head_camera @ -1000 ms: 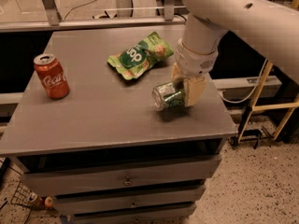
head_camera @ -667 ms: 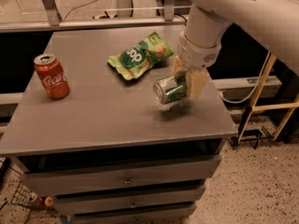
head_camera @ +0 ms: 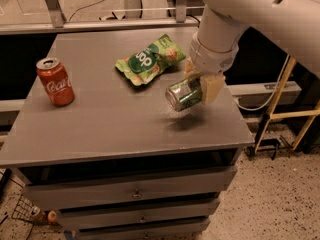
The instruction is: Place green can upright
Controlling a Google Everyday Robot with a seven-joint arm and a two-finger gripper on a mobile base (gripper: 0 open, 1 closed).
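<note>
The green can [head_camera: 183, 95] is a shiny green-and-silver drink can. It hangs on its side, tilted, its silver end facing left and toward the camera, a little above the right part of the grey tabletop [head_camera: 110, 124]. Its shadow lies on the table just below it. My gripper [head_camera: 199, 85] comes down from the white arm at the upper right and is shut on the green can, with a pale finger [head_camera: 212, 88] showing on the can's right side.
A red Coca-Cola can [head_camera: 55, 81] stands upright at the table's left side. A flat green snack bag [head_camera: 151, 59] lies at the back middle, just left of the gripper. The table's right edge is close to the can. Drawers sit below the tabletop.
The gripper has lifted the green can up off the tabletop; its shadow now lies apart from it. The red can and the snack bag have not moved.
</note>
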